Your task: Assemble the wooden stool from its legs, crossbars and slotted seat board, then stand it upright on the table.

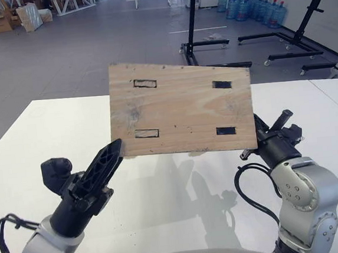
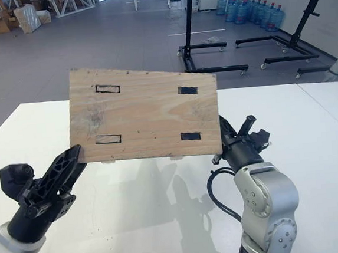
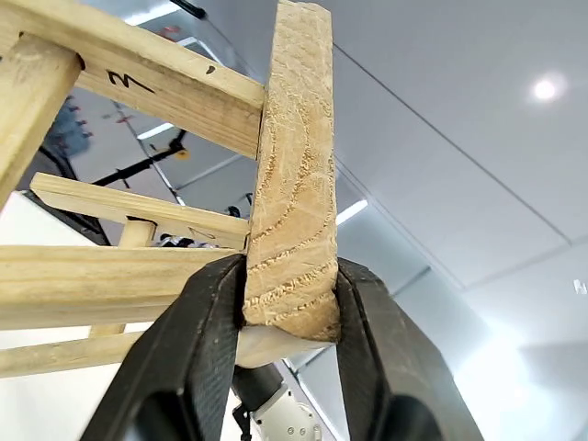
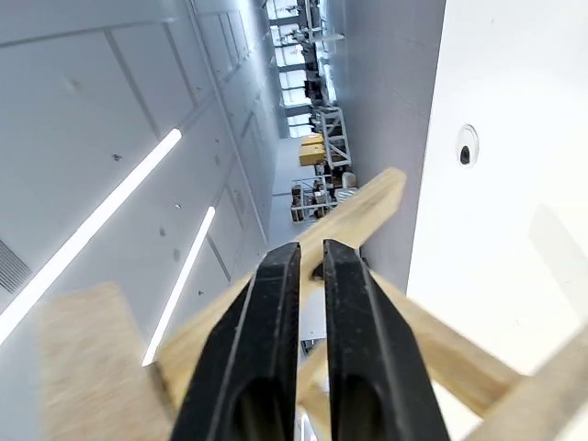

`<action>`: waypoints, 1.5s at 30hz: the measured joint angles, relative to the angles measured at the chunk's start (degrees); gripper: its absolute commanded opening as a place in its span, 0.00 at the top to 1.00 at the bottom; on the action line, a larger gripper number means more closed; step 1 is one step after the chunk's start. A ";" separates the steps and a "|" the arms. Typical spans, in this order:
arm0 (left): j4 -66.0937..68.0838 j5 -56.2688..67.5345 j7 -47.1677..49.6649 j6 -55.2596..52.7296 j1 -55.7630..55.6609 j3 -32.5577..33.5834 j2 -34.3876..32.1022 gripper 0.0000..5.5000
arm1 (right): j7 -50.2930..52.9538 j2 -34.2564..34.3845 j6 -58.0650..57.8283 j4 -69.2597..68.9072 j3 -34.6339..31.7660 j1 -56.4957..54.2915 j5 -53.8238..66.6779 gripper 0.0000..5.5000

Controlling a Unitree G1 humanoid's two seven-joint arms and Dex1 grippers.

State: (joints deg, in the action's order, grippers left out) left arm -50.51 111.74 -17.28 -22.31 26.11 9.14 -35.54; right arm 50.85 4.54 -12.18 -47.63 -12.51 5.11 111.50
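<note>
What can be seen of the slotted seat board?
The slotted seat board is a pale, grained wooden rectangle with four rectangular slots; the left two look filled, the right two dark. It is held tilted above the white table, face toward the head camera. The left gripper clamps its lower left corner; wooden bars join its back.

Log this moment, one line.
seat board: tilted, above table | legs: joined to board | left gripper: jaws clamp board edge | right gripper: at board's right corner

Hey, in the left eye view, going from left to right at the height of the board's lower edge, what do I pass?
Left hand → slotted seat board → right hand.
</note>
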 measured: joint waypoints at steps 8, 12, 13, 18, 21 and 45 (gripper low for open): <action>1.41 0.24 -1.06 -1.44 -5.91 -2.80 -0.88 0.44 | -9.38 -0.71 -2.17 2.57 4.56 -0.11 0.20 1.00; 2.09 -4.45 -3.03 -1.17 -4.17 -4.13 0.53 0.34 | -14.81 -3.93 -4.65 5.10 2.28 -5.60 -0.10 1.00; 2.91 -6.35 -3.81 -1.63 -3.40 -4.17 0.46 0.31 | -17.18 -5.83 -6.89 6.27 1.95 -5.11 -0.13 1.00; 6.54 -17.10 -7.29 -3.70 -3.49 -4.01 -0.61 0.25 | -35.63 -18.93 -20.31 15.72 -0.19 -1.81 -0.03 1.00; 9.89 -24.82 -10.82 -4.80 -9.69 -3.24 -2.40 0.25 | -51.09 -29.58 -31.18 25.39 0.45 -1.95 -2.70 1.00; 15.33 -38.53 -28.80 -10.54 -7.51 4.26 -4.11 0.25 | -88.42 -37.73 -28.14 36.48 -9.00 6.44 -40.95 1.00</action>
State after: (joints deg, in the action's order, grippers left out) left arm -35.18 73.21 -46.08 -32.84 18.60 13.41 -39.65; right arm -37.58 -33.20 -40.32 -11.14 -21.51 11.55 70.54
